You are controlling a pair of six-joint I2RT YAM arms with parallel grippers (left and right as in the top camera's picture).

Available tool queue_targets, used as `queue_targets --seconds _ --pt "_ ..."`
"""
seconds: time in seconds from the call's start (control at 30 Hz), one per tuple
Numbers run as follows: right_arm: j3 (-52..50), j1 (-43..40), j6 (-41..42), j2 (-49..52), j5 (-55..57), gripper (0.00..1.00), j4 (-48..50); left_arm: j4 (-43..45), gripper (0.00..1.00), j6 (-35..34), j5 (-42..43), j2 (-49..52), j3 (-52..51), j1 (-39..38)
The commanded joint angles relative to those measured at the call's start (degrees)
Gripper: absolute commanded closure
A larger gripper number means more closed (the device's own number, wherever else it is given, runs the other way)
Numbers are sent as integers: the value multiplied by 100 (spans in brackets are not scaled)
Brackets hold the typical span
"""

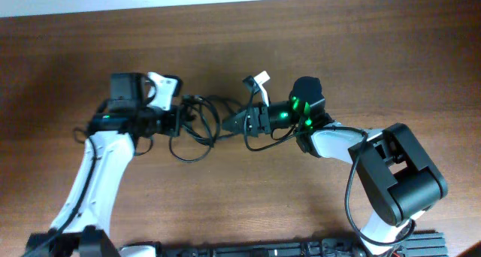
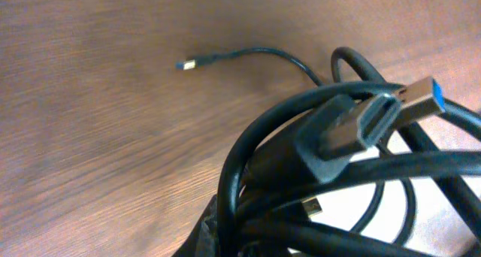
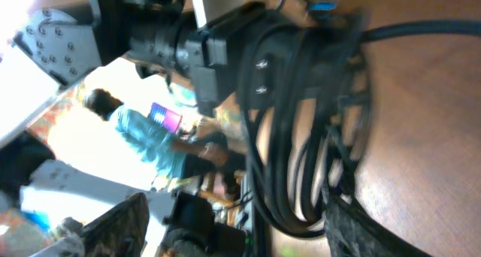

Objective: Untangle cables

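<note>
Black rubber-sheathed cables [image 1: 199,125] sit in a knotted bundle at the middle of the brown wood-grain bench [image 1: 338,46], stretched between the two arms. The left tool [image 1: 179,120] meets the bundle at its 9 o'clock edge and holds a bunch of strands clamped. The right tool [image 1: 228,125] comes in from 3 o'clock with its fingers [image 3: 124,219] spread wide, several loops hanging in the gap between them. At about 1 o'clock from the bundle a small white tab sticks up from the right tool. Close to the left wrist camera a flat black moulded connector [image 2: 342,133] crosses a blue-tipped metal plug [image 2: 425,98], and at 11 o'clock a thin black lead with a gold tip [image 2: 188,64] trails out flat across the wood
</note>
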Motion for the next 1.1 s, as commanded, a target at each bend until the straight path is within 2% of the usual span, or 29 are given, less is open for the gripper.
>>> queue_targets --seconds 0.0,0.07,0.13,0.17,0.23,0.27,0.33,0.37,0.4,0.43,0.47,0.5,0.57,0.6,0.63,0.67,0.73,0.8,0.83,0.87,0.93,0.97,1.03,1.07 --pt "70 24 -920 -48 726 6 0 -280 100 -625 26 -382 70 686" --pt "72 -81 -2218 -48 1198 4 -420 -566 100 -654 901 -382 70 1027" --pt "72 -393 -2811 -50 2116 4 -1344 -627 100 -654 1502 -382 70 1143" --pt "72 -625 -2835 -50 2483 2 -1762 -634 100 -654 1644 -382 70 1150" --pt "72 -802 -3075 -50 2310 1 -1803 -671 100 -643 1919 -380 70 1145" --pt "72 -754 -3311 -50 2319 1 -1801 -697 100 -424 2188 -380 68 1145" --pt "72 -437 -3322 -50 2332 4 -1668 -975 100 28 2461 -380 68 1145" --pt "72 -127 -3329 -50 2472 9 -1626 -1084 100 46 2492 -380 68 1145" --pt "72 144 -3449 -48 2793 18 -1639 -1134 100 46 2581 -380 68 1145" --pt "72 348 -3449 -48 3346 18 -1777 -1143 100 22 2614 -380 68 1145" --pt "72 407 -3451 -48 3644 16 -1873 -1137 100 -151 2608 -380 68 1145" --pt "72 323 -3460 -50 3759 16 -1989 -1097 100 -625 2522 -380 68 1163" --pt "72 -90 -3464 -81 3733 7 -2334 -1054 100 -1292 2267 -380 68 1165" --pt "72 -302 -3467 -157 3630 5 -2614 -1058 100 -1777 1851 -380 68 1163" --pt "72 -619 -3471 -363 3259 1 -3003 -1056 100 -2717 1130 -380 68 1163" --pt "72 -802 -3473 -584 2983 1 -3222 -1051 100 -3344 866 -380 68 1163" --pt "72 -870 -3707 -944 2883 1 -3624 -940 100 -3928 872 -380 68 1163" --pt "72 -866 -4105 -1368 3049 2 -4433 -940 100 -4103 892 -380 68 1163" --pt "72 -866 -4308 -1408 3058 2 -4599 -940 100 -4011 918 -380 68 1161" --pt "70 -863 -4671 -1390 3060 2 -4636 -907 100 -3504 1338 -380 68 1161" --pt "70 -717 -5016 -1390 3123 1 -4389 -800 100 -1875 3042 -380 68 1161" --pt "70 -619 -5014 -1390 3123 2 -4212 -817 100 -1276 3462 -380 68 1161" --pt "70 -232 -5014 -1388 3123 4 -3952 -817 100 -793 4013 -380 68 1145" --pt "70 170 -5014 -1370 3473 7 -3853 -820 100 -796 4092 -380 68 1104"
